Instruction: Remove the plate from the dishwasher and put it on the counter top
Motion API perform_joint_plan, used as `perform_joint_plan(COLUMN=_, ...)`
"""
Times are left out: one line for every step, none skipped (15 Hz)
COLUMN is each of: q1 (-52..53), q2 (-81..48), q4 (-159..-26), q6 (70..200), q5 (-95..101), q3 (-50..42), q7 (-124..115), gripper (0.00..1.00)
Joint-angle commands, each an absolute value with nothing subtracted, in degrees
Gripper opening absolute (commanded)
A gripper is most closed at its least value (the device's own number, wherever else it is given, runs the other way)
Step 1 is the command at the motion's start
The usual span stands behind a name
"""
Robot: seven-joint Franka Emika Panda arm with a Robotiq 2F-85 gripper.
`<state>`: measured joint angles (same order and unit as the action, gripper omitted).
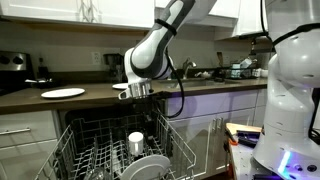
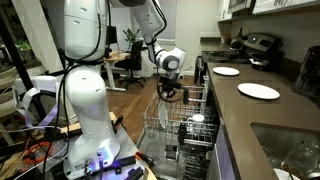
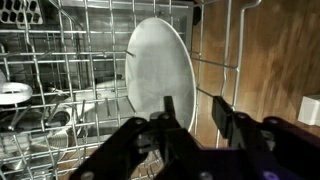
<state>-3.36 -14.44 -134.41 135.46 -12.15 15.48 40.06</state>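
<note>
While the dark Robotiq gripper [image 1: 139,95] hangs over the open built-in dishwasher [image 1: 85,150], its two black fingers [image 3: 224,112] stand well apart with nothing between them. The round, pale grey-white, shallow-rimmed plate [image 3: 160,70] stands on edge among the upright tines of the pale wire rack [image 3: 60,60]. In the wrist view it reads as a tall narrow oval, long axis up and down, its broad face seen aslant. One finger crosses in front of its lower edge; whether they touch cannot be told. In an exterior view the plate [image 1: 150,166] sits at the near end of the rack, with a small white cylindrical cup [image 1: 136,140] just behind it. Two thin bright white plates [image 2: 259,91] lie flat on the long dark brown counter top [image 2: 285,115].
</note>
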Motion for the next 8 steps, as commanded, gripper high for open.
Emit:
perform_joint_plan(q1=-1.51, q2=-14.26, q4=-134.74, q6=136.65, q5=-14.1, q3=14.65, q7=41.44, gripper=0.76)
perform_joint_plan(q1=-1.21, q2=-14.49, q4=-134.68, q6=136.93, q5=-14.19, q3=14.69, q7=41.58, gripper=0.81)
perform_joint_plan(q1=-0.92, q2=-14.69, q4=-134.6, q6=137.03, q5=-14.03, q3=14.65, q7=41.33, gripper=0.88)
perform_joint_plan(q1=-0.74, q2=-14.89, q4=-134.61, q6=137.25, q5=-14.17, q3=14.72, q7=41.55, gripper=0.95)
perform_joint_plan(q1=-0.64, q2=-15.16, q4=-134.57, q6=137.42, q5=-14.45, q3=14.82, q7=41.76, gripper=0.98)
perform_joint_plan(q1=-0.52, q2=-15.36, q4=-134.59, q6=137.62, q5=-14.64, q3=14.88, q7=41.83, gripper=1.0)
perform_joint_plan(q1=-0.43, q2=-15.53, q4=-134.58, q6=137.75, q5=-14.88, q3=14.92, q7=41.91, gripper=1.0)
perform_joint_plan(q1=-0.42, q2=-15.72, q4=-134.61, q6=138.0, q5=-15.24, q3=14.98, q7=42.1, gripper=1.0)
